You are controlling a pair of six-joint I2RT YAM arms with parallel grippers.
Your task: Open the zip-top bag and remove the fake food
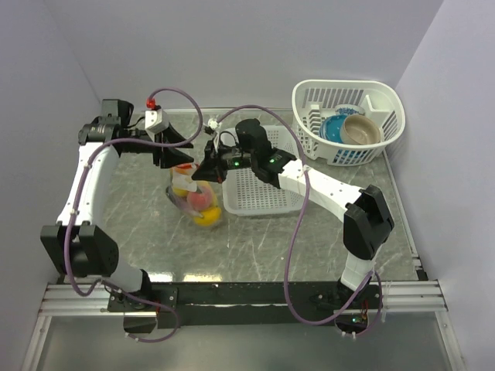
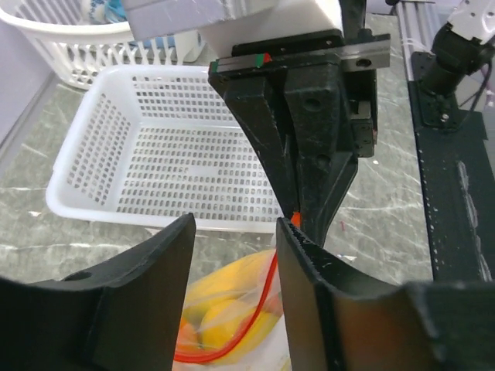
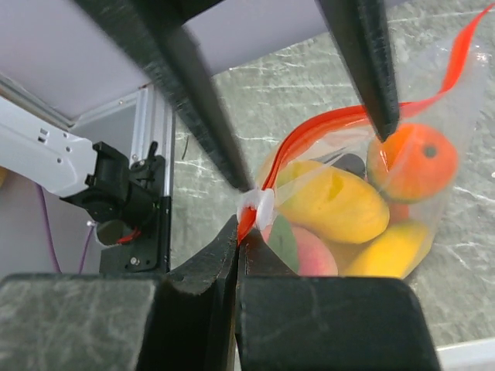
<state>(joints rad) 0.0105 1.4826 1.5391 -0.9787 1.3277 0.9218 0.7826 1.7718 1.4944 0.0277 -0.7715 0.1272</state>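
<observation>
The zip-top bag (image 1: 203, 220) stands on the table, left of centre, and holds the fake food (image 1: 199, 199). In the right wrist view I see yellow (image 3: 332, 197), orange (image 3: 410, 154) and pink-red (image 3: 309, 251) pieces through the clear plastic. My right gripper (image 3: 238, 232) is shut on the end of the orange-red zip strip (image 3: 325, 124), just beside its white slider (image 3: 261, 207). My left gripper (image 2: 236, 232) is open above the bag mouth, with one finger on each side of the strip (image 2: 267, 294). The two grippers (image 1: 183, 158) (image 1: 207, 171) nearly touch.
A low white slotted tray (image 1: 259, 189) lies just right of the bag; it also shows in the left wrist view (image 2: 155, 147). A tall white basket (image 1: 348, 93) with bowls stands at the back right. The walls enclose the table at the back and sides.
</observation>
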